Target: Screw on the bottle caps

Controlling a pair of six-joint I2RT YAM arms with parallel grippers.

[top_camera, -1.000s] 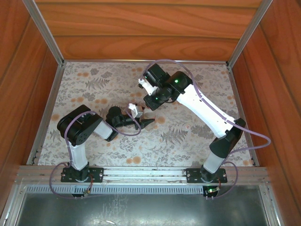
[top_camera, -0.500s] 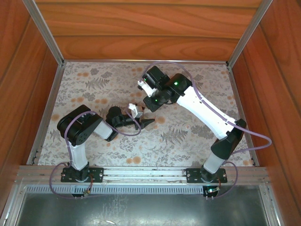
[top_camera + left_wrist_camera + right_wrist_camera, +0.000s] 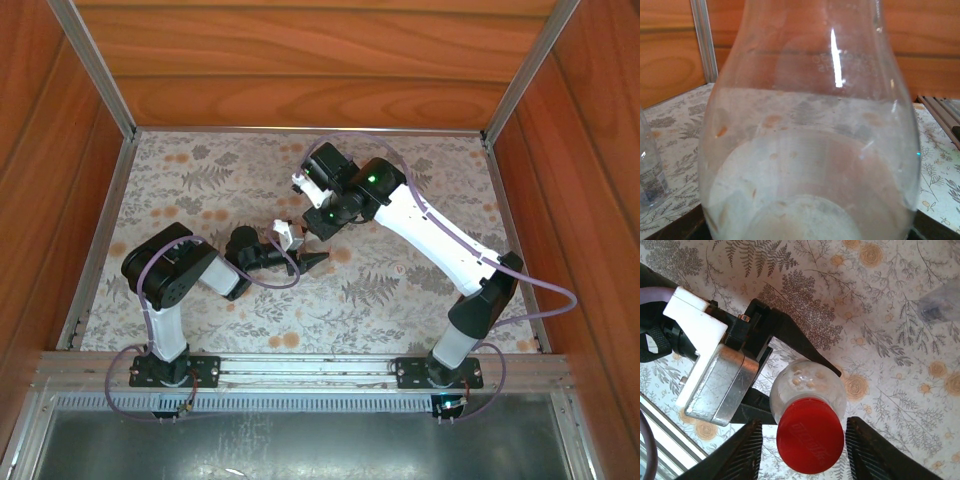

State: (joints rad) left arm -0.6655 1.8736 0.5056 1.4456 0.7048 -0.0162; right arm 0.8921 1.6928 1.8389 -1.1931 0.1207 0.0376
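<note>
Sitting on the neck of the clear bottle (image 3: 807,385), the red cap (image 3: 810,437) faced the right wrist camera almost straight on. How far it was threaded down could not be told from that angle. The bottle stood off the patterned cloth of the bench (image 3: 200,195), near the middle of it, and was clamped round its body by the left gripper (image 3: 304,262). The left wrist view showed the glassy shoulder pressed close against the lens.

The right gripper (image 3: 807,426) was poised over the cap with its fingers (image 3: 747,452) apart. One stood on each side of the red disc, with a visible gap on the left side and barely any on the right.

The step in hand looked like taking or retaking hold of the cap for a turn. It would likely go best if the right gripper first centred itself, so both fingers met the ribbed rim together and did not push the cap aslant. The wrist should turn about the line of the neck, with only light downward pressure, to avoid cross-threading. The left gripper's hold needed to be firm enough that the thin bottle would not spin or buckle.

A second bottle (image 3: 649,170) stood on the cloth, well apart towards the back.
</note>
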